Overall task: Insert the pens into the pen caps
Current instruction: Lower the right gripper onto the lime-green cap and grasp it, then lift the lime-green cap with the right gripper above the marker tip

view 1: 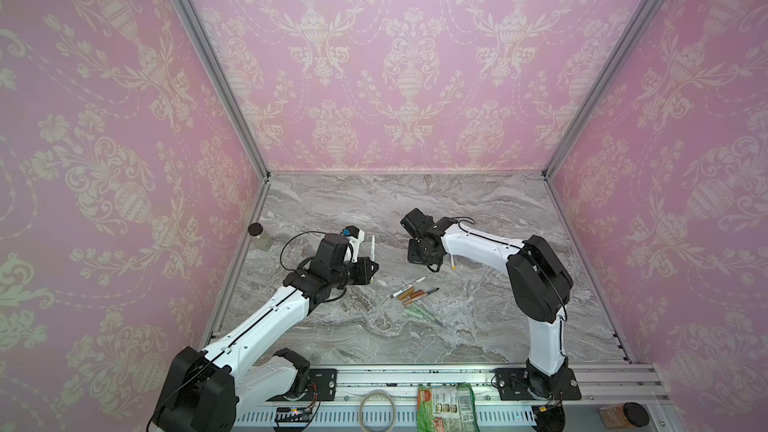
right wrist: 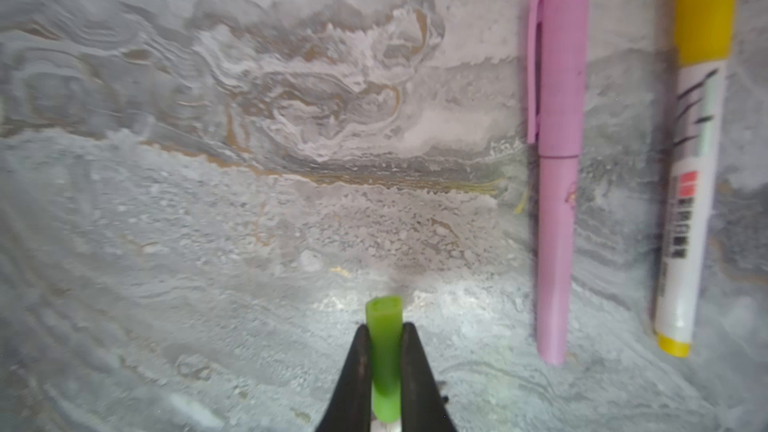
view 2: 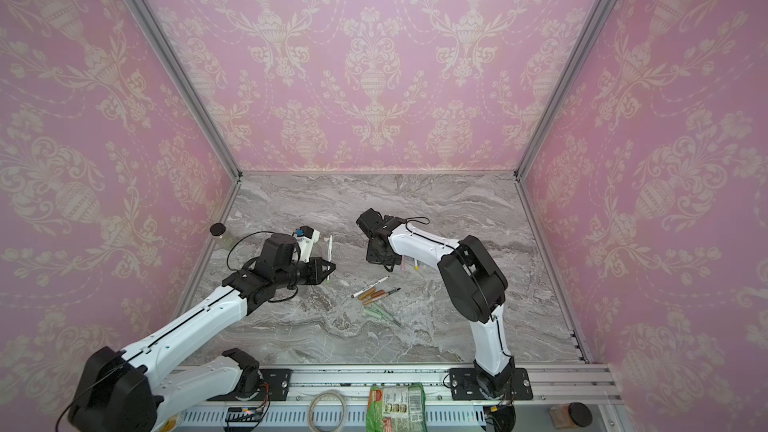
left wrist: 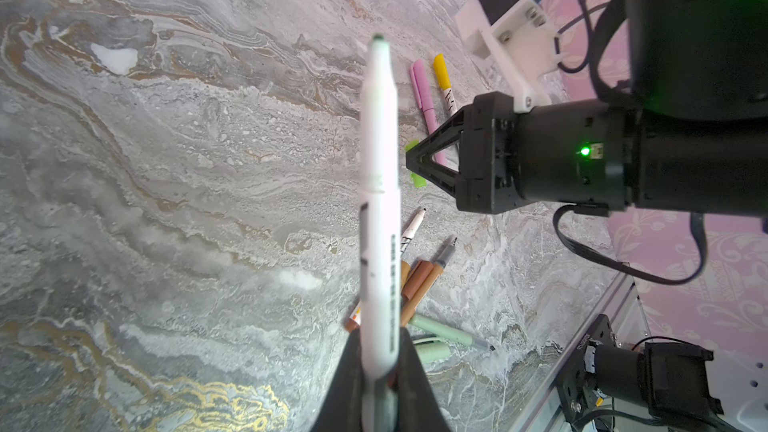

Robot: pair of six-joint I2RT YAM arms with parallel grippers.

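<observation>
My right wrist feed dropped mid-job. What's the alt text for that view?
The right gripper is shut on a bright green pen cap, whose end sticks out past the fingertips above the marble table. Nearby on the table lie a capped pink pen and a white pen with a yellow cap, parallel and apart.

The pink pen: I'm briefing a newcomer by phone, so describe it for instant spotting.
On the marble table, look beside the right arm's wrist, apart from the central heap of pens. Two capped pens lie side by side there. The pink pen is pink all over; the yellow-capped pen beside it has a white barrel.
</observation>
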